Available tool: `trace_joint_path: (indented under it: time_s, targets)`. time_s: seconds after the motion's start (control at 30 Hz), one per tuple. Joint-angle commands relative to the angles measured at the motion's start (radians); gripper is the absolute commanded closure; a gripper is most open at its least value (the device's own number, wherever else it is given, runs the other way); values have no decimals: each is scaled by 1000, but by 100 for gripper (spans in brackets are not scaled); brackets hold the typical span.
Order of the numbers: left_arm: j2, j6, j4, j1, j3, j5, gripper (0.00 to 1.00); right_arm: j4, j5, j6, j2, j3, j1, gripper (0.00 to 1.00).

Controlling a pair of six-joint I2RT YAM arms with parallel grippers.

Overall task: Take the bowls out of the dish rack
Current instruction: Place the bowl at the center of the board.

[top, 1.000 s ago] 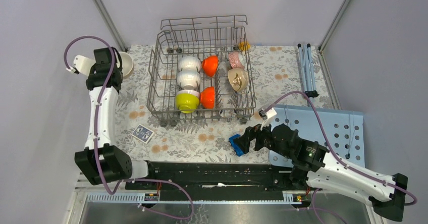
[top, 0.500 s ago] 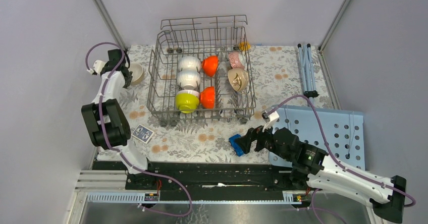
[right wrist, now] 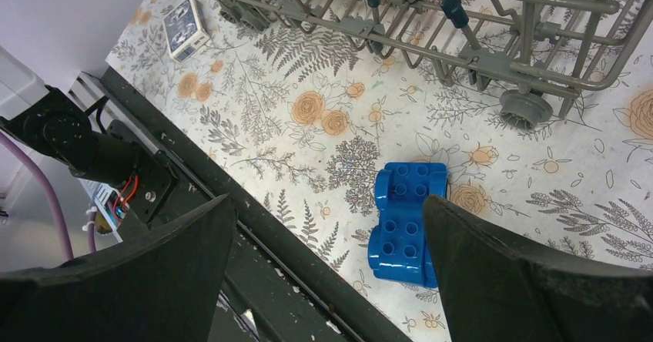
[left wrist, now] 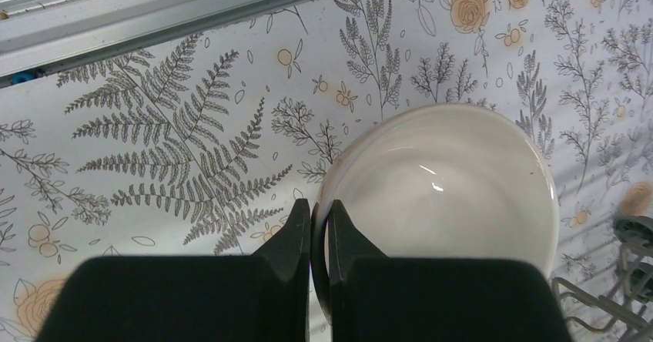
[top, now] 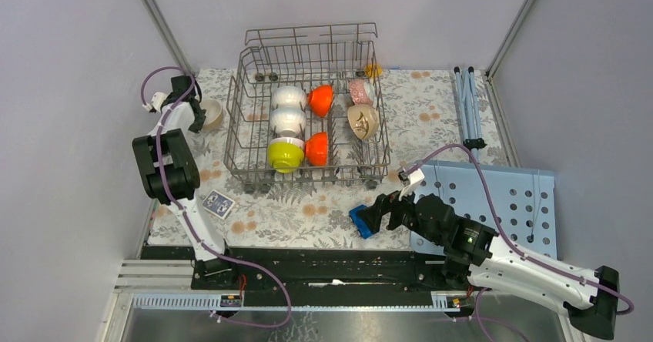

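The left gripper (left wrist: 319, 217) has its jaws pressed together on the near rim of a cream bowl (left wrist: 450, 184). The bowl is round and glossy with its mouth facing up. It is low over the fern-and-rose tablecloth (left wrist: 154, 142) in the upper left of the overhead frame, just outside the left wall of the dish rack (top: 231, 138); contact with the cloth cannot be confirmed.

The right gripper (right wrist: 327, 207) is spread wide and holds nothing, above a blue studded toy car (right wrist: 406, 220) at lower centre.

The grey wire rack holds seven bowls tipped on edge between its tines: two white bowls (top: 288, 97), a yellow-green bowl (top: 285, 155), two orange bowls (top: 321, 99), a pink-patterned bowl (top: 359, 90) and a beige bowl (top: 363, 121).
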Motion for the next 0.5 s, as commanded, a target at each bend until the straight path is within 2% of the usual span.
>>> trace_joint_path:
  time_s: [0.0,0.47]
  targets:
    - [9,29,83,13,95,-17,100,-4,16,14,-17,44,4,3]
    - [101,66,53,13,158,-75,100,-50,47,24,-48,40,4,3]
